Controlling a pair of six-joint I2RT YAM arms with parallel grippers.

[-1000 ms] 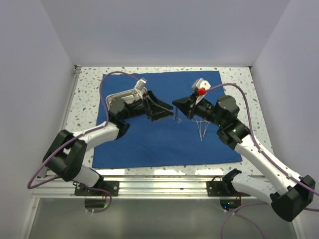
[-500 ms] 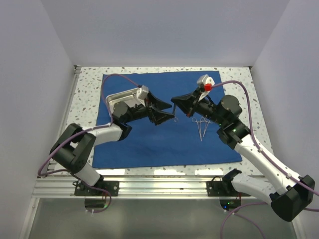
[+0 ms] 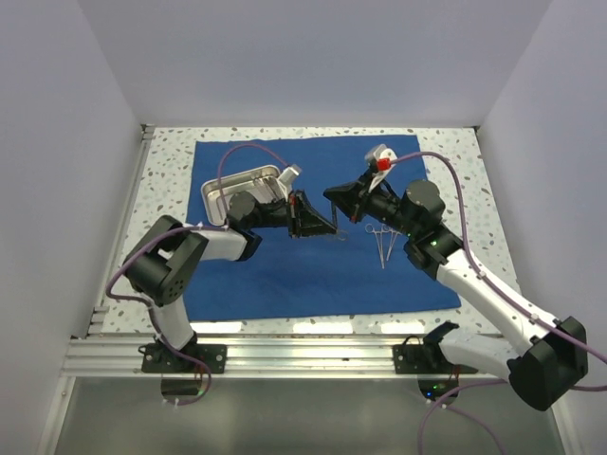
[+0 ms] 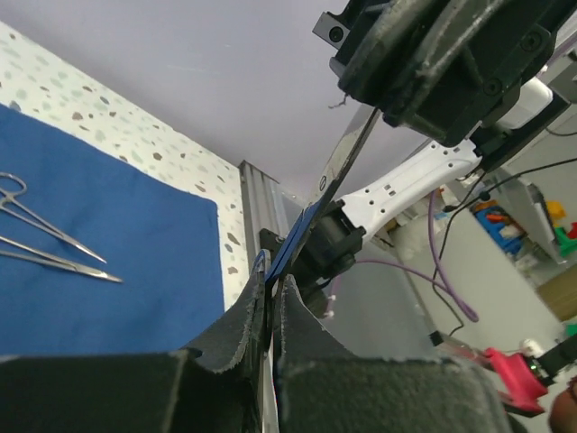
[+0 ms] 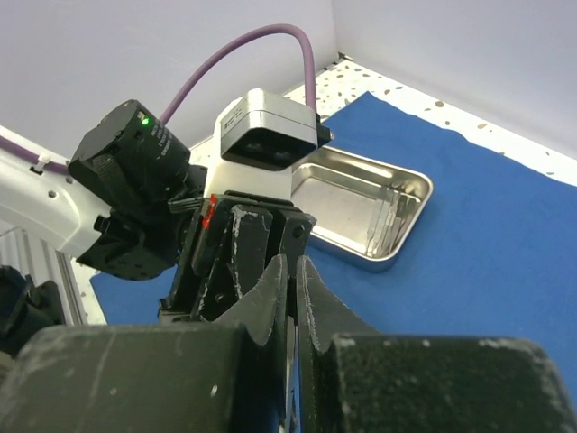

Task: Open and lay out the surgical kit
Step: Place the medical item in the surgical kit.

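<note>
1. Left gripper (image 4: 270,290) is pinched almost shut on the low end of a thin silver tool (image 4: 347,158).
2. The right gripper (image 5: 290,271) is pinched almost shut too. It has the high end of the same tool.
3. The tool is up in the air over the middle of the cloth (image 3: 285,275). It is tilted and looks flat, slim and shiny. I cannot tell what kind of tool it is.
4. The left arm (image 3: 204,245) lies low and reaches to the right across the cloth.
5. The right arm (image 3: 474,284) is bent. It reaches in from the right side, and its gripper points left.
6. The two grippers face each other, almost tip to tip.
7. The cloth is blue and is spread flat on the speckled table (image 3: 171,171).
8. The tray (image 3: 224,186) is shiny steel with round corners. It sits open side up on the far left part of the cloth, just behind the left arm.
9. Two ring tools (image 3: 383,242) lie side by side on the cloth, just right of the grippers. They are thin and silver.
</note>
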